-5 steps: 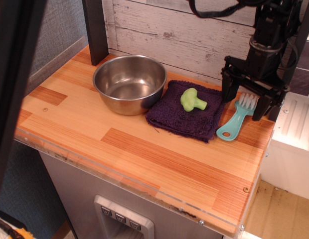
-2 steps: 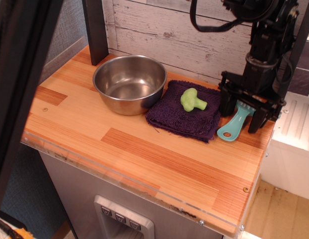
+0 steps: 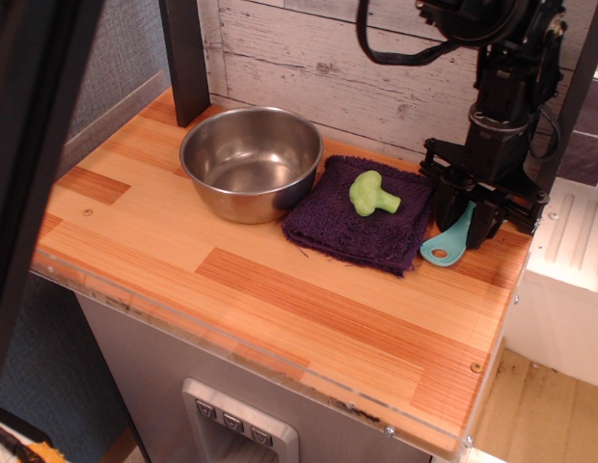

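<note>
Black robot gripper (image 3: 463,224) closed around a turquoise plastic brush (image 3: 448,242)
Beside it, a green toy broccoli (image 3: 372,194) lies on a purple cloth (image 3: 357,227)

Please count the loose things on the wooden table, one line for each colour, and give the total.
Silver: 1, the bowl
Purple: 1, the cloth
Green: 1, the broccoli
Teal: 1, the brush, between the gripper fingers
Total: 4
</note>
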Controlling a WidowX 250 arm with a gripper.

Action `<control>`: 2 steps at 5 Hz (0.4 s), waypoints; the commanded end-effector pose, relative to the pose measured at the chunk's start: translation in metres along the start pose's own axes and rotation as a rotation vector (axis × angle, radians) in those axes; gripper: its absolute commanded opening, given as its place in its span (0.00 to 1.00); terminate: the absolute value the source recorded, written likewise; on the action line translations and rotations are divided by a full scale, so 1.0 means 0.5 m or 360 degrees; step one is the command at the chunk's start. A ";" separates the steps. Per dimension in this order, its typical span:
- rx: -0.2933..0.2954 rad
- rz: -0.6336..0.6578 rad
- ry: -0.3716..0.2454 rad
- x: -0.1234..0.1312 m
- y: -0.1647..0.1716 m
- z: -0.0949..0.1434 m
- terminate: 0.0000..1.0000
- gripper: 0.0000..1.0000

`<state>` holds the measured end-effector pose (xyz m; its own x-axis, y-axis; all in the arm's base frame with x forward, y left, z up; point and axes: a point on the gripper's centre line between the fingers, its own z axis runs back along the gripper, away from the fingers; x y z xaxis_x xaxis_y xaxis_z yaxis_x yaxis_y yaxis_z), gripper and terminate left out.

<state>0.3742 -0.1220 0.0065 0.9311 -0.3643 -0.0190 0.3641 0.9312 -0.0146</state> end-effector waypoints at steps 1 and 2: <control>-0.0057 -0.0117 -0.0322 -0.030 0.001 0.131 0.00 0.00; -0.0050 -0.0097 -0.0472 -0.087 0.031 0.201 0.00 0.00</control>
<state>0.3431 -0.0902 0.0906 0.8941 -0.3935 0.2140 0.4127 0.9094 -0.0522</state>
